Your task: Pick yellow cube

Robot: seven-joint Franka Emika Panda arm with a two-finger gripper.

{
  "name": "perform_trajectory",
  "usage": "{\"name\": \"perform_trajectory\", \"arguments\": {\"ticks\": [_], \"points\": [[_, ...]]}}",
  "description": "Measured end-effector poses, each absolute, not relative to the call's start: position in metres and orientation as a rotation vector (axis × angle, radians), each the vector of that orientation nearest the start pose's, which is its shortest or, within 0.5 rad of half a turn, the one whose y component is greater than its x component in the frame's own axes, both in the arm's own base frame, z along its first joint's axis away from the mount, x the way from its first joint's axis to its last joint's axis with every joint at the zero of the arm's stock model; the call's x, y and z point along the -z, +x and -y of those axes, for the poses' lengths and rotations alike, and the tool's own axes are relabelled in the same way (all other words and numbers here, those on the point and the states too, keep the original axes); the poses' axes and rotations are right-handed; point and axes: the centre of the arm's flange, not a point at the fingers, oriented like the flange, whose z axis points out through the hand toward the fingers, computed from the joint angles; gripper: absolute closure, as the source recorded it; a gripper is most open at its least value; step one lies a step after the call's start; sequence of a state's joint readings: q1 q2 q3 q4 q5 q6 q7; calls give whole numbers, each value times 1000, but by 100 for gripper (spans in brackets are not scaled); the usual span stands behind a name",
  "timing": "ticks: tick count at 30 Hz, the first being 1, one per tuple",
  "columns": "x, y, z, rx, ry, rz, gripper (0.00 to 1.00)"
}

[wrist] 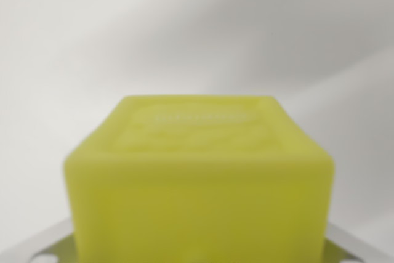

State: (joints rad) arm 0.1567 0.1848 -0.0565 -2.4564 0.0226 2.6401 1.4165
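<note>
The yellow cube (200, 183) fills the lower middle of the wrist view, very close to the camera and blurred. Its top face carries a faint embossed pattern. My gripper (200, 257) sits at the bottom edge of the picture, and the cube hides most of it. Only silver metal finger parts show, one at the lower left (43, 247) and one at the lower right (357, 247). Both meet the cube's sides, so the gripper looks shut on the cube. The fingertips themselves are hidden behind the cube.
A plain white surface (197, 29) lies behind the cube, out of focus. Soft grey shadow bands cross it diagonally. No other objects or edges show.
</note>
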Motion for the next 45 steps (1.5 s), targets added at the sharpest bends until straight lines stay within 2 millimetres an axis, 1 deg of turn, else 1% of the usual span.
{"name": "perform_trajectory", "arguments": {"ticks": [45], "points": [[-337, 481, -47, -3, -2468, -1945, 100]]}}
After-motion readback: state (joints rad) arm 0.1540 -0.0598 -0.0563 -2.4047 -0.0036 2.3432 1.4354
